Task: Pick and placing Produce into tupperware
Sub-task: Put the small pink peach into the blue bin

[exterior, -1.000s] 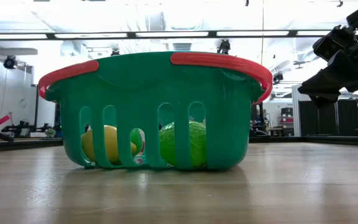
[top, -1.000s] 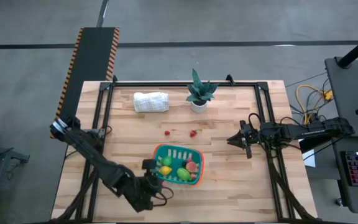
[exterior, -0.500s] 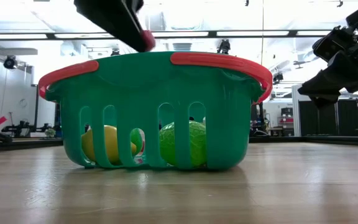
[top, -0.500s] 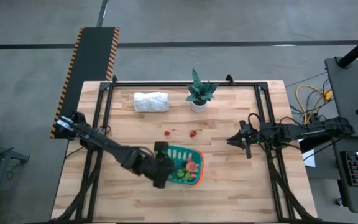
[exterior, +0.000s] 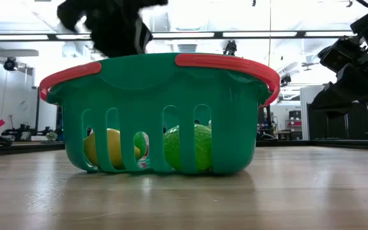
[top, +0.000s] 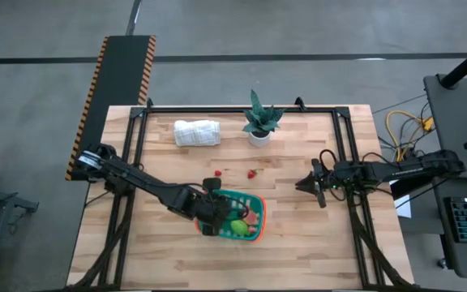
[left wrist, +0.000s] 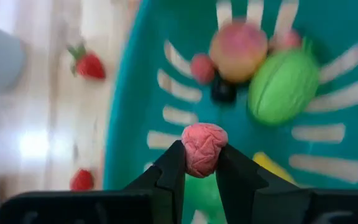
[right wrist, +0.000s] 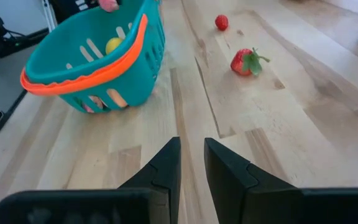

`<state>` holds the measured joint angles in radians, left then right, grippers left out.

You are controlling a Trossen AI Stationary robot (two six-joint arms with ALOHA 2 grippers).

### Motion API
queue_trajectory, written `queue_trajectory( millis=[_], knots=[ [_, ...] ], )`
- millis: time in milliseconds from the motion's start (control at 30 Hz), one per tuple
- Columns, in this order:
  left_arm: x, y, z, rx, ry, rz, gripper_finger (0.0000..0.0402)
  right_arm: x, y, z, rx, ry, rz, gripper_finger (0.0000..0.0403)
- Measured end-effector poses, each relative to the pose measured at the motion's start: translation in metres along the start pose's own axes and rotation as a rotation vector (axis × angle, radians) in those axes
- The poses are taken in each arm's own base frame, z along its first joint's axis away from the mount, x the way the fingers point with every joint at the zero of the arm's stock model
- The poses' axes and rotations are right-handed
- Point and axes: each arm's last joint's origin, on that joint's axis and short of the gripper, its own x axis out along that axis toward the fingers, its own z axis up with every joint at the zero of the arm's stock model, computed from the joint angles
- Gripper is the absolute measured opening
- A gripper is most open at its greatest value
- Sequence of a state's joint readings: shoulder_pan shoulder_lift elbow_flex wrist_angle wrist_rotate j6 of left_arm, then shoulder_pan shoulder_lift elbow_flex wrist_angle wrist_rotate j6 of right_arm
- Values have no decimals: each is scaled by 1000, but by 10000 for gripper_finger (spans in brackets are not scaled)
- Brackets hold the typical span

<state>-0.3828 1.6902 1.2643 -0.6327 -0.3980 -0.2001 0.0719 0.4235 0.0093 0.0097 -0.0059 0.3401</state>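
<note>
The tupperware (top: 235, 216) is a teal slotted basket with an orange-red rim, standing at the table's middle near side. It holds a peach-coloured piece (left wrist: 238, 50), a green one (left wrist: 284, 84), a yellow one (left wrist: 272, 163), a dark one (left wrist: 224, 91) and a small red one (left wrist: 201, 66). My left gripper (left wrist: 202, 163) hangs over the basket's left part (top: 211, 217), shut on a pink wrinkled piece of produce (left wrist: 204, 147). Two toy strawberries (top: 217, 172) (top: 252, 173) lie on the table beyond the basket. My right gripper (top: 302, 185) waits empty at the right, its fingers a narrow gap apart (right wrist: 191, 158). My left gripper pinches the pink piece by its two opposite sides (left wrist: 189, 155) between the two fingers. The fingers come from above, pointing down into the basket. The piece is lifted clear, above the basket's teal floor (left wrist: 166, 115).
A rolled white cloth (top: 197, 132) and a potted green plant (top: 259, 122) stand near the table's far edge. Black frame rails (top: 343, 146) run along the table's sides. Bare wood lies between the basket and my right gripper.
My left gripper has swung from near the table's near edge toward the far edge and now hangs over the basket's left part, carrying the pink piece. My right gripper has kept almost still.
</note>
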Motion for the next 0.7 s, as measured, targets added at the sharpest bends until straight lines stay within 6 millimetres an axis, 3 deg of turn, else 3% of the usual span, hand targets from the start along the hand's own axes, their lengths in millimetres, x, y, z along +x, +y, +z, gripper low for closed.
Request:
queue_trajectory(
  millis=[200,367,700],
  knots=[
    [8,-2,-7,-1,16,-26,55,0,0,0,0,5,-2,63],
    [8,-3,-1,-15,-43,-35,59,0,0,0,0,4,-2,63],
    [8,-4,2,-34,-73,-61,142,0,0,0,0,4,-1,63]
  ],
)
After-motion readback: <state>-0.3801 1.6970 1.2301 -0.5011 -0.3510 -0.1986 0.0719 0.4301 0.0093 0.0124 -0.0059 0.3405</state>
